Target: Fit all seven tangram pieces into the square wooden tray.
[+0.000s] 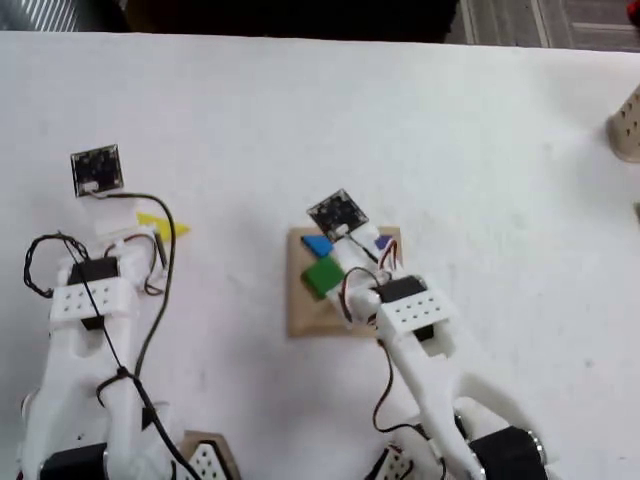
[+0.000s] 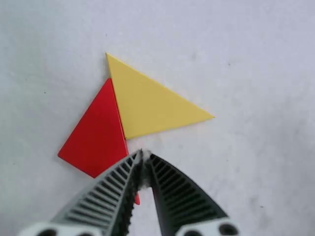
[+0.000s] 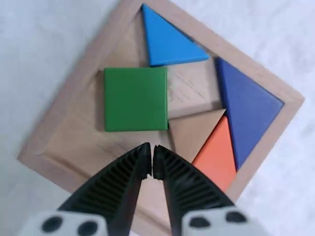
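Note:
On the white table lie a yellow triangle (image 2: 152, 103) and a red triangle (image 2: 96, 137), touching along one edge. My left gripper (image 2: 142, 157) is shut and empty, its tips over the red triangle's edge near that seam. The square wooden tray (image 3: 71, 93) holds a green square (image 3: 135, 98), a light blue triangle (image 3: 167, 39), a large dark blue triangle (image 3: 246, 113), an orange parallelogram (image 3: 216, 157) and a wood-coloured triangle (image 3: 194, 132). My right gripper (image 3: 151, 160) hangs shut and empty over the tray floor just beside the green square. From above, the tray (image 1: 300, 310) sits mid-table, with the yellow triangle (image 1: 165, 225) to the left.
A pale pegged object (image 1: 628, 125) stands at the table's right edge. Black cables (image 1: 165, 290) trail along the left arm. Open white tabletop spreads between the two arms and toward the far edge.

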Controlling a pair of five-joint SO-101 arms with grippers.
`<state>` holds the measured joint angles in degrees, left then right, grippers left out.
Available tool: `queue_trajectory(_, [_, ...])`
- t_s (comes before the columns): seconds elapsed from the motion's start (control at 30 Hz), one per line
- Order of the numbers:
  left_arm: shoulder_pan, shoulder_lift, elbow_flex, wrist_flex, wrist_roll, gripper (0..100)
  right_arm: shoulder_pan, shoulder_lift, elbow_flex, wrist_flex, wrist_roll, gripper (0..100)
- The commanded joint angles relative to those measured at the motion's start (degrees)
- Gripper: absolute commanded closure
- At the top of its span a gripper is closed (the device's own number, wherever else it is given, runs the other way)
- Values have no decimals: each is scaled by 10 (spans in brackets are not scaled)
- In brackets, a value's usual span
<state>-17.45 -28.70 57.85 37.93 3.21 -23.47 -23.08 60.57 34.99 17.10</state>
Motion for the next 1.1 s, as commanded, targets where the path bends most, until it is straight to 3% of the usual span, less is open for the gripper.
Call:
queue_trajectory(0.0, [-4,-23,-4,-10,4,976,28,20,-36,-68,7,979])
queue_trajectory(0.3, [-4,-23,-3,-10,4,976,22,129,-100,-98,7,979])
queue_trajectory(0.57, [-4,-22,-4,-10,4,976,26,130,-106,-77,8,979])
queue_trajectory(0.8, [-5,-22,-4,-10,4,976,34,126,-107,-18,63,979])
queue_trajectory(1.07, [-5,-22,-4,-10,4,976,42,49,-65,-8,63,979])
